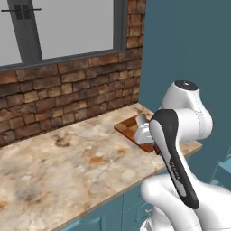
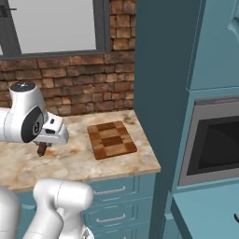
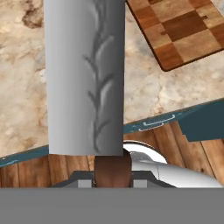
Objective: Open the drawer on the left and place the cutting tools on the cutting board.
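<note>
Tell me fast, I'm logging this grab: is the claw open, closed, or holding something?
Claw: closed on the knife by its brown handle, blade pointing away from the hand, above the counter beside the cutting board.

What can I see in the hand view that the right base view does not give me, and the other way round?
Hand view: the knife, its silver blade close up, and the wooden floor. Right base view: the window, brick wall and oven. Both: the cutting board, the counter, and the gripper shut on the knife.
</note>
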Tool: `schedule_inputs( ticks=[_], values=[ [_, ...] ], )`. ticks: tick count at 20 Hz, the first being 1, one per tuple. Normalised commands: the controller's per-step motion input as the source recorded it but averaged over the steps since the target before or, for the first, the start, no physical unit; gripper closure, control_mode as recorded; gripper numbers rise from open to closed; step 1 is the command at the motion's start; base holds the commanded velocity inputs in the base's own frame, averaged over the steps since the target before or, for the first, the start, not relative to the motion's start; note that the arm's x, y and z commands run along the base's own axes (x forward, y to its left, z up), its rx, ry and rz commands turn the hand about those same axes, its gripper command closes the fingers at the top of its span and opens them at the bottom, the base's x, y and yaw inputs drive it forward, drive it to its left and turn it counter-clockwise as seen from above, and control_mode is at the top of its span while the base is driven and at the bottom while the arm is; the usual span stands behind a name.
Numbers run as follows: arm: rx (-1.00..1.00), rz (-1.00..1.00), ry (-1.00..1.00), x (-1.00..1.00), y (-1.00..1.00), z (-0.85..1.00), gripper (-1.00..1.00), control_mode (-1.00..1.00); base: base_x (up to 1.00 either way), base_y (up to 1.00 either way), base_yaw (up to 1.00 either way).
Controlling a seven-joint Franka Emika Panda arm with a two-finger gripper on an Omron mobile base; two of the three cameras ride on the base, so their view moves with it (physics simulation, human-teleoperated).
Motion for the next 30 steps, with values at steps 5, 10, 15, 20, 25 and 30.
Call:
schedule_inputs(
  ticks=[5, 10, 15, 20, 25, 30],
  values=[
    [0.0, 0.0, 0.0, 0.0, 0.0, 0.0, 1.0, 1.0, 0.27, -0.01, -0.11],
    [0.0, 0.0, 0.0, 0.0, 0.0, 0.0, 1.0, 1.0, 0.0, 0.0, 0.0],
    [0.0, 0.0, 0.0, 0.0, 0.0, 0.0, 1.0, 1.0, 0.0, 0.0, 0.0],
    [0.01, 0.03, 0.03, 0.39, -0.01, -0.03, 1.0, -1.0, 0.0, 0.0, 0.0],
    [0.01, 0.09, 0.11, 1.0, -0.19, 0.0, 1.0, -1.0, 0.0, 0.0, 0.0],
    [-0.04, 0.01, 0.07, 0.95, -0.34, -0.36, 1.0, -1.0, 0.0, 0.0, 0.0]
  ],
)
